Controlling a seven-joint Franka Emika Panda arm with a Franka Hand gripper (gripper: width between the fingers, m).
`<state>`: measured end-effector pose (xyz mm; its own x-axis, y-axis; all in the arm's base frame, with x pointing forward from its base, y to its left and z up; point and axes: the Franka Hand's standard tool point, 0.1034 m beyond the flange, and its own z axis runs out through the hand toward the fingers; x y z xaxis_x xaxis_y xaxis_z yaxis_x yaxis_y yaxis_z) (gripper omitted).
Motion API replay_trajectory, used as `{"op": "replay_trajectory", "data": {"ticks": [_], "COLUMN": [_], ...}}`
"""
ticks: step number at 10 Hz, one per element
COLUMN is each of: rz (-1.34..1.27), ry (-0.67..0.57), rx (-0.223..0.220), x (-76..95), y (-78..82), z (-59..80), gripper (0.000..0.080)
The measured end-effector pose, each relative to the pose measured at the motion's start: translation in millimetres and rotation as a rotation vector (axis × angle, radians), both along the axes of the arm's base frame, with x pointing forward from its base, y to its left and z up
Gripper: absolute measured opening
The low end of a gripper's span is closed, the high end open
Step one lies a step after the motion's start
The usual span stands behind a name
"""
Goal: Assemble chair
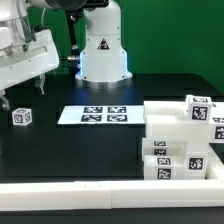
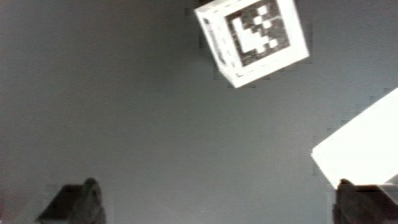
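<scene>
1. The worktop (image 1: pixel 70 150) is black, with a white rail along its near edge, and it carries everything in play.
2. The chair (image 1: pixel 185 140) is found as a cluster of white blocky pieces with square tags, packed together at the exterior view's right, close to the near rail. How far it is joined cannot be told from here; it is judged unfinished.
3. The marker board (image 1: pixel 95 115) lies flat near the middle of the worktop, apart from the chair pieces, and should be left alone.
4. The hand (image 2: pixel 222 205) is seen in the wrist view with its two fingertips spread wide and nothing between them. Only bare worktop lies under the gap.
5. A small tagged cube (image 1: pixel 22 117) rests at the exterior view's left, near the arm, and is the next piece to take.
6. The next reach is judged to be toward the small tagged cube at the left. The fingers should be kept wide, brought square over it, and closed only once both sides are flanked, so that it is not nudged.
</scene>
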<state>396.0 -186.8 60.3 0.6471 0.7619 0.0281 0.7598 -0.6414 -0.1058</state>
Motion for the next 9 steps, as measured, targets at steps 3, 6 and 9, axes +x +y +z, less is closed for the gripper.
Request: {"op": "replay_trajectory", "data": {"ticks": [3,6,9], "rz": [0.129,0.292,0.274], "ry": [-0.027,-0.014,0.019], "rx": [-0.025,-0.046,-0.042], "x": [-10.5,-47.0,-57.7], "y": [-6.4,-17.9,-23.8], "z": [-5.3,-29.5,-44.5], "gripper": [0.0649,0.0649,0.0649]}}
